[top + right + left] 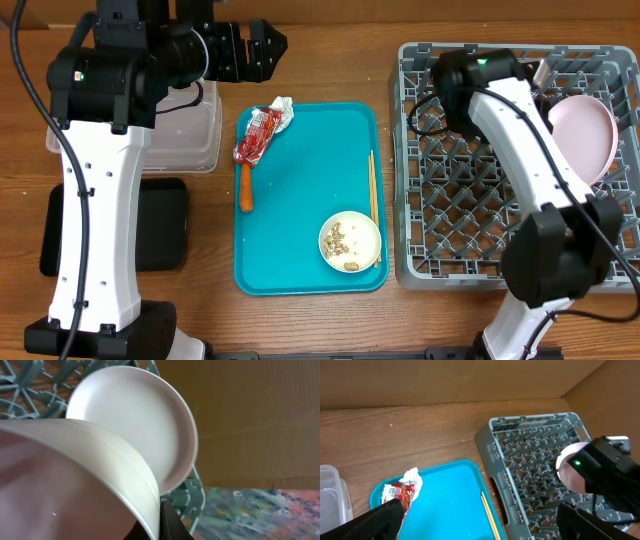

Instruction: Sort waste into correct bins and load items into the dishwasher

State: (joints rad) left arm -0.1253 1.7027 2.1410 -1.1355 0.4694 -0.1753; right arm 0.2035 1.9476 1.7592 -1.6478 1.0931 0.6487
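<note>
From where I stood, the left gripper [272,55] hung above the wooden table [330,60] with its fingers spread wide and nothing between them. Just below it and a little to one side lay the far corner of the teal tray [300,230]. There the red wrapper [256,135] sat crumpled, with the white napkin [281,108] touching the end nearer the gripper. In the left wrist view both lay close beside one of the fingers [375,520]. The carrot stick [245,188] lay on the tray just past the wrapper, farther from the gripper. A pair of chopsticks [374,205] ran along the tray's edge on the rack side. Well away from the gripper, at the tray's opposite corner, stood a small white bowl [362,226] with food scraps [342,240] in it. The clear tub [190,130] sat behind the gripper, partly under the left arm, and the black tray [160,225] lay beyond the tub, nearer the arm's base. Ahead of the open fingers stretched the grey dish rack [470,215]. The right gripper [161,515] was down over the rack's far side, hidden from above by its own arm. Its wrist view showed the fingers pressed together on the thin rim of a pale dish [75,475] that filled the near field; I could not tell whether it was a bowl or a plate. Just beyond that dish, a round plate [135,425] stood tilted on edge against the rack's wall.
</note>
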